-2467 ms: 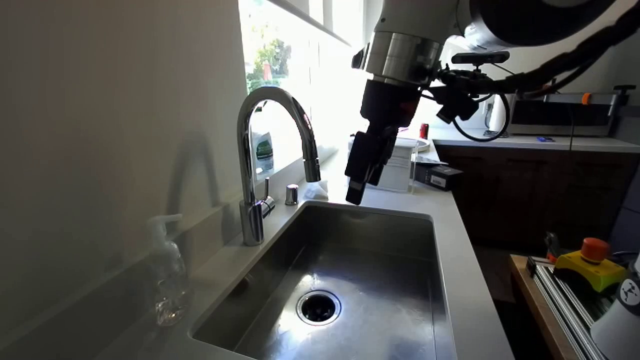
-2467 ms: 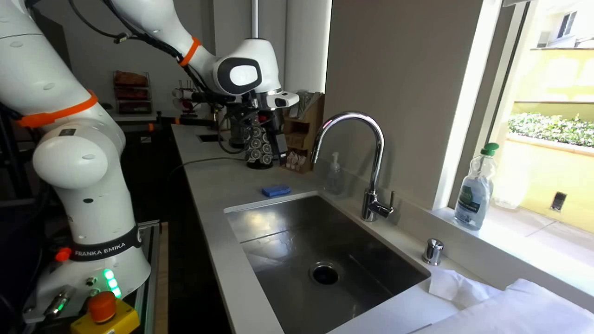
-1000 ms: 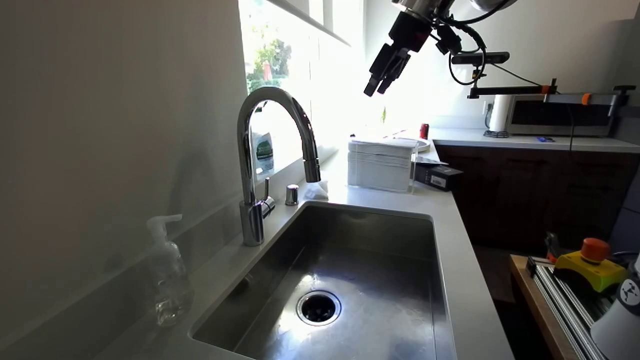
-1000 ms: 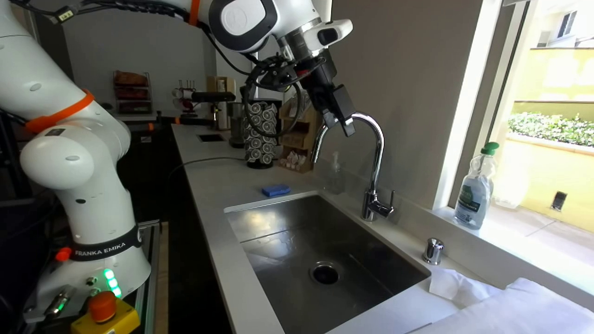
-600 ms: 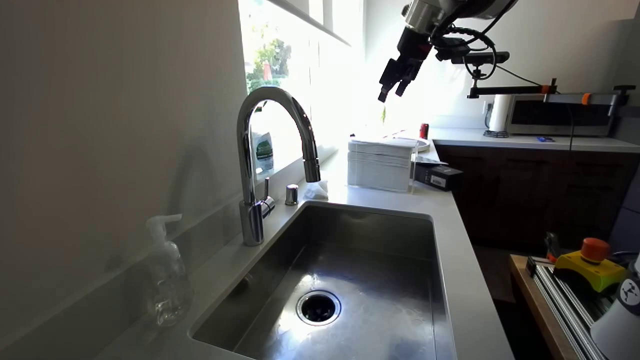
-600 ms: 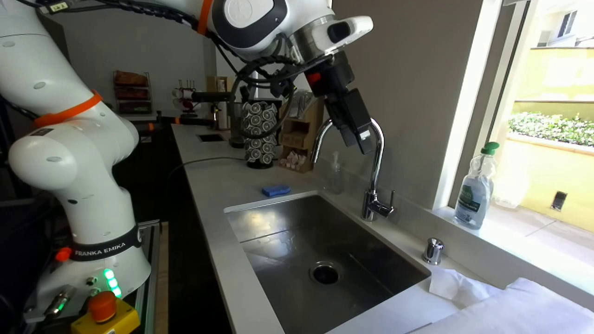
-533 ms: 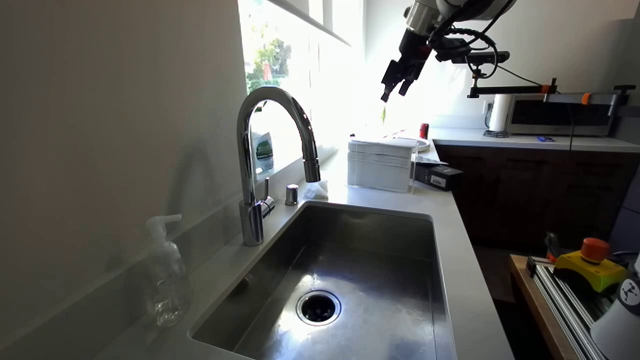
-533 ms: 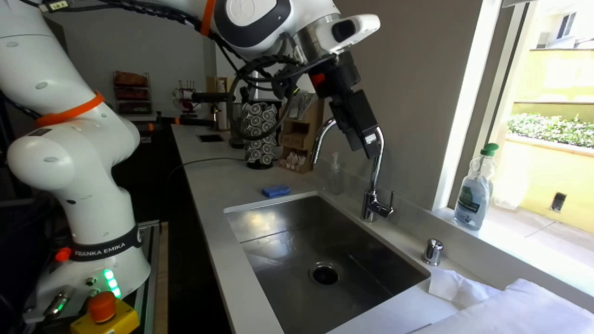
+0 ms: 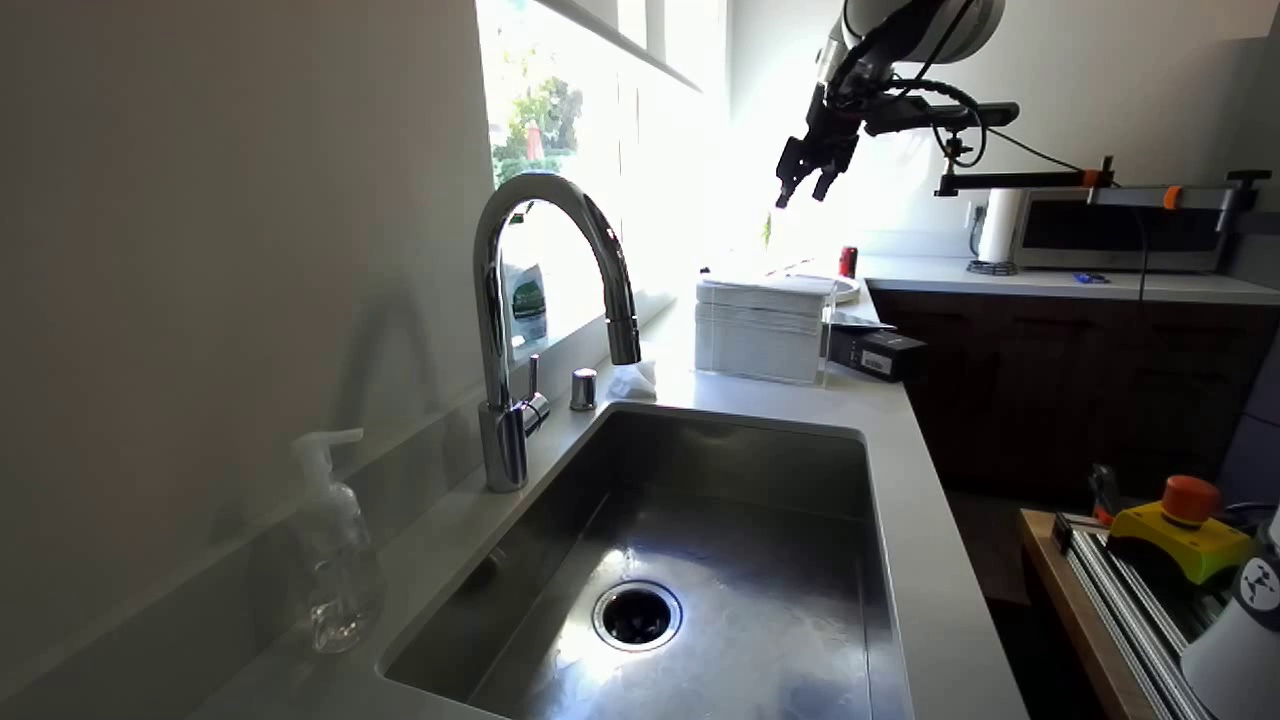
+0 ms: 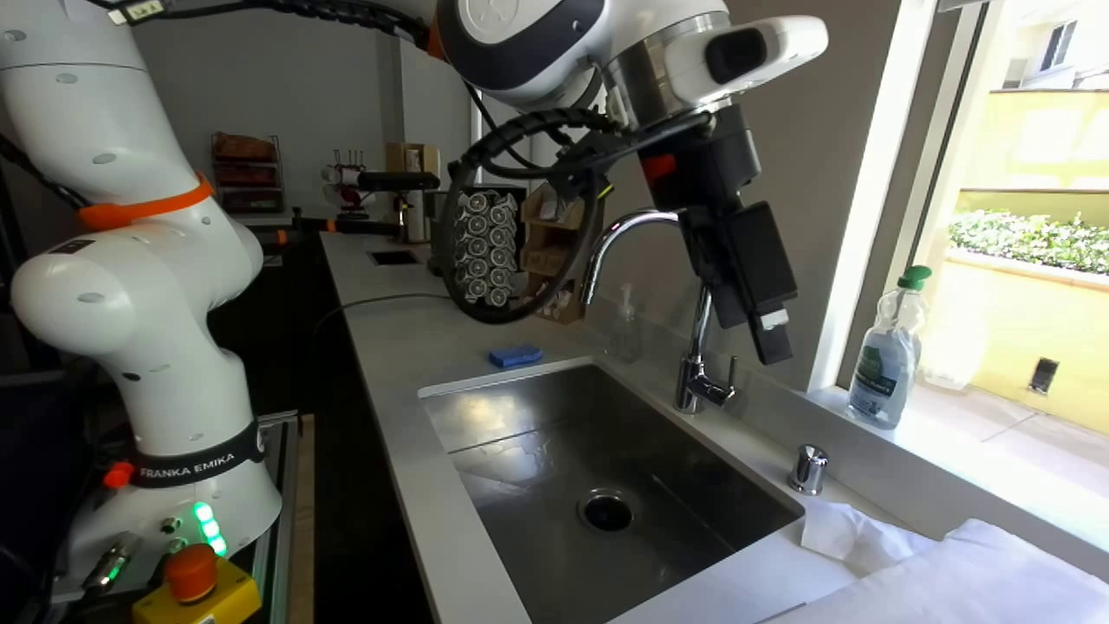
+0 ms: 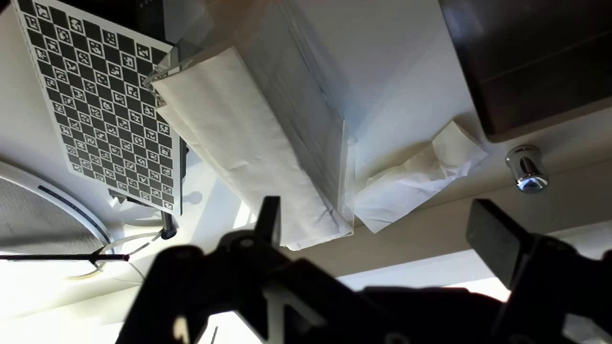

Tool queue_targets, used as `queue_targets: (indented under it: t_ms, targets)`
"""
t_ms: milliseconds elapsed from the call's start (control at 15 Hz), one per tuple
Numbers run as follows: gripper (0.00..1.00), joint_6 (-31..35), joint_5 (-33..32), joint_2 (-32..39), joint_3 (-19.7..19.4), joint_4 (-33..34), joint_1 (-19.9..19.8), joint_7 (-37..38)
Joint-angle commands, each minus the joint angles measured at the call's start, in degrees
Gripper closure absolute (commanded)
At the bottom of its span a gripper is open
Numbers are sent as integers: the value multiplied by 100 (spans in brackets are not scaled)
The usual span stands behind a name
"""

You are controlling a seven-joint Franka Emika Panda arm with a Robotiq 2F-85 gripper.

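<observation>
One pale counter (image 9: 915, 500) along a window (image 9: 650, 160) bears stacked white paper (image 9: 760, 335).

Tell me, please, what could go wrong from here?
The open jaws might snag the crumpled paper if they come down beside the paper stack. The cable, hanging in a loop near the jaws, could catch on the tap. A wide swing might knock over the green-capped bottle.
</observation>
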Motion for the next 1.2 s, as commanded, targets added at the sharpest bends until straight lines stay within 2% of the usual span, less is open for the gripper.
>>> queue_targets:
  t_ms: [0, 533, 600, 667, 1000, 1133]
  targets:
    - [0, -397, 690, 569, -350, 642, 161, -920]
    - [0, -1052, 1744, 1632, -544, 1675, -151, -2341]
    - [0, -985, 1710, 1785, -530, 1794, -224, -2228]
    - [0, -790, 1482, 1402, -432, 1408, -188, -2028]
    - [0, -794, 1532, 1735, -396, 1691, -320, -2061]
    - [0, -691, 1385, 1576, -354, 1515, -278, -2195]
